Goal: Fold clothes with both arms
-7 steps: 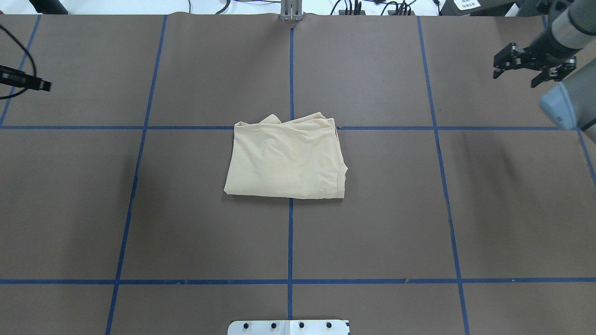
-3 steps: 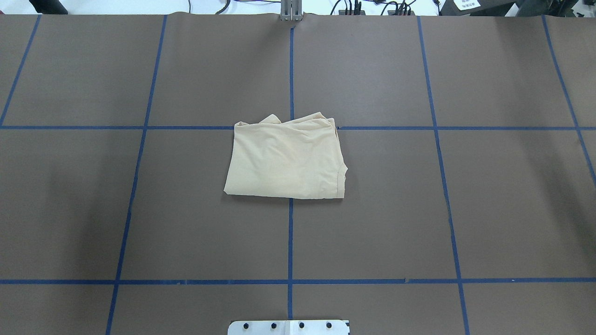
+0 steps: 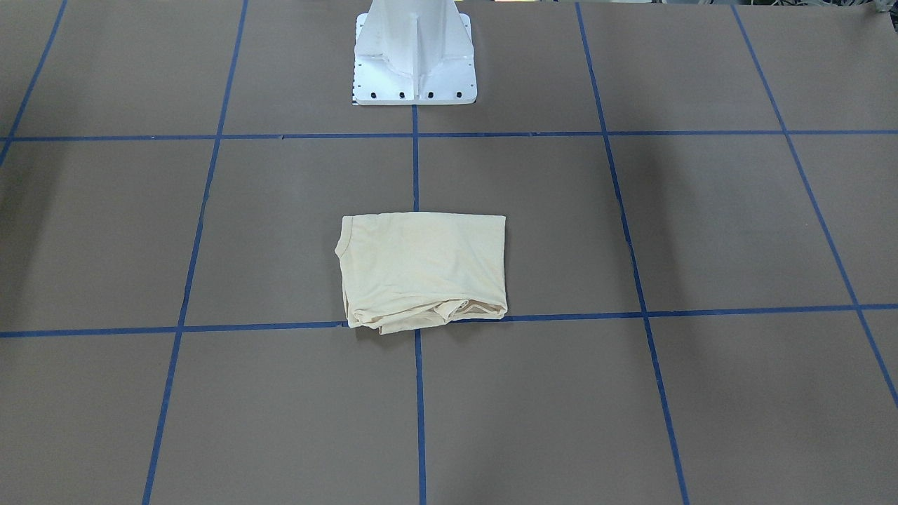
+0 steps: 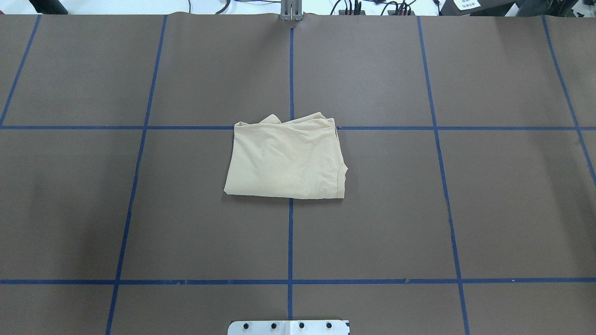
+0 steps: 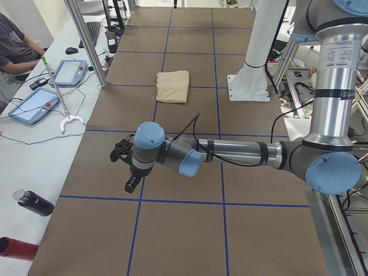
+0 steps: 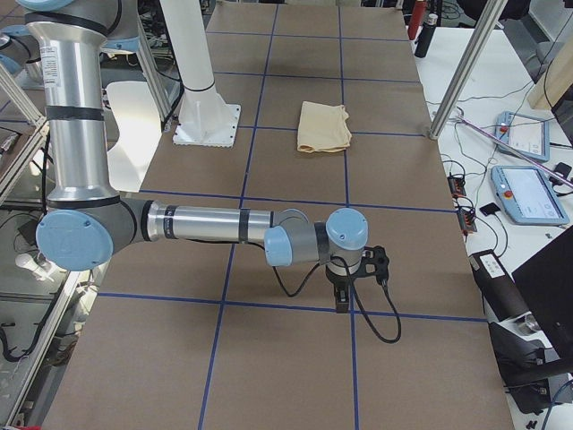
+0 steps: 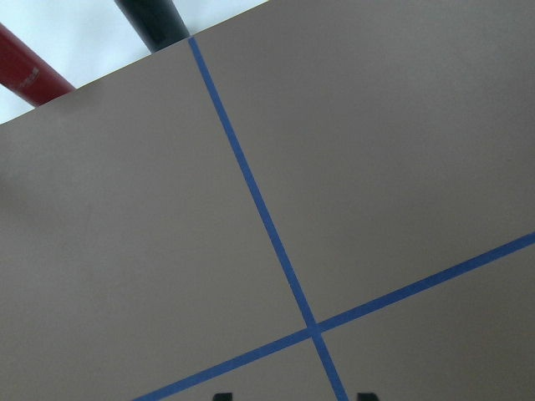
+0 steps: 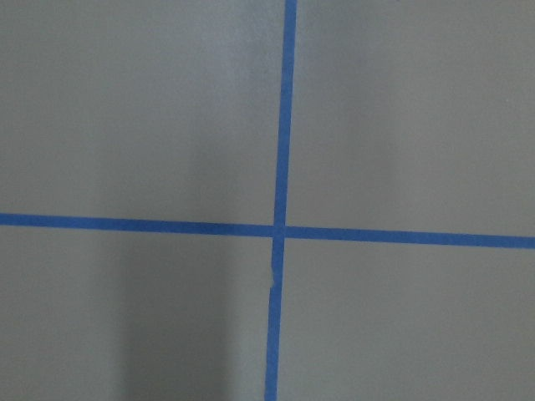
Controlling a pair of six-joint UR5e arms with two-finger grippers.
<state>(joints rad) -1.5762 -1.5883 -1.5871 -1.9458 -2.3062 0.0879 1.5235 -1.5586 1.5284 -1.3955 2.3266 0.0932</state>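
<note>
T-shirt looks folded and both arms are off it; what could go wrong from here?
The T-shirt has loose, bunched layers along its far edge in the overhead view; these could slip open by themselves. Any regrasp there may pinch only one layer and drag the fold apart.

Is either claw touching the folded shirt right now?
Apart. The exterior left view shows the left claw over the table, well short of the shirt; the exterior right view shows the same for the right claw.
</note>
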